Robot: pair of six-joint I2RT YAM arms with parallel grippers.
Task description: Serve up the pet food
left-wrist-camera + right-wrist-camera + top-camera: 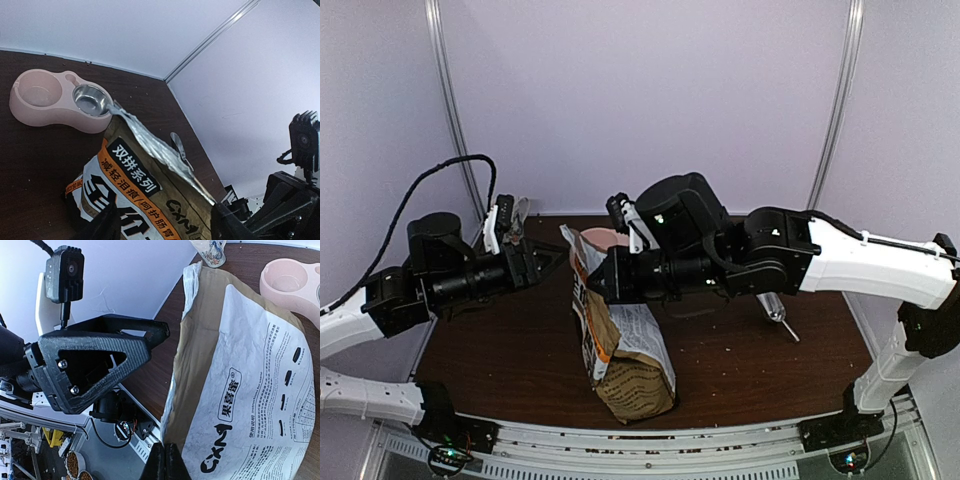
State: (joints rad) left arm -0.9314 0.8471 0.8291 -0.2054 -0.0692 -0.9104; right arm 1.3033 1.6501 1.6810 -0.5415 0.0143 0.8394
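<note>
I read the right end effector [164, 460] clamped shut on the top edge of the paper bag [630, 350]; left end effector [552, 262] spread wide, gripping nothing.

pet food showing only in right wrist view's bottom-left corner, bag [625, 350] mouth not letting any view look inside. pink bowl [603, 238] mostly hiding behind bag and right arm [770, 255] up top, right wrist view cropping it at edge. left gripper [160, 222] fingers [102, 225] blurring, getting chopped by bottom edge. right gripper [165, 455] pinching bag edge, fingers running off frame bottom. printed cup [210, 252] getting clipped by top edge
</note>
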